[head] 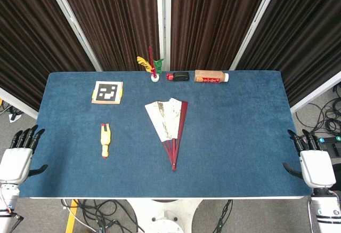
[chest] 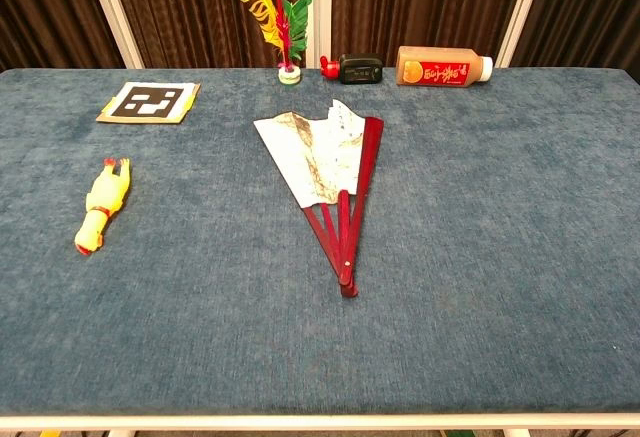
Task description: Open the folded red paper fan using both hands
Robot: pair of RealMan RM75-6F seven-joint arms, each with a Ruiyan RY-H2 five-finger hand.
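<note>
The paper fan (head: 169, 128) (chest: 328, 172) lies flat in the middle of the blue table, partly spread, with red ribs and a pale printed leaf. Its pivot end points toward the front edge. My left hand (head: 19, 155) hangs at the table's left front corner, fingers apart and holding nothing. My right hand (head: 313, 163) hangs at the right front corner, likewise spread with nothing in it. Both hands are far from the fan. The chest view shows neither hand.
A yellow rubber chicken (head: 105, 140) (chest: 101, 204) lies left of the fan. A marker card (head: 107, 92) (chest: 150, 102) sits at back left. Along the back edge stand a feather shuttlecock (head: 151, 65) (chest: 277, 17), a small black object (head: 180, 76) (chest: 358, 68), and a bottle lying on its side (head: 211, 76) (chest: 444, 65).
</note>
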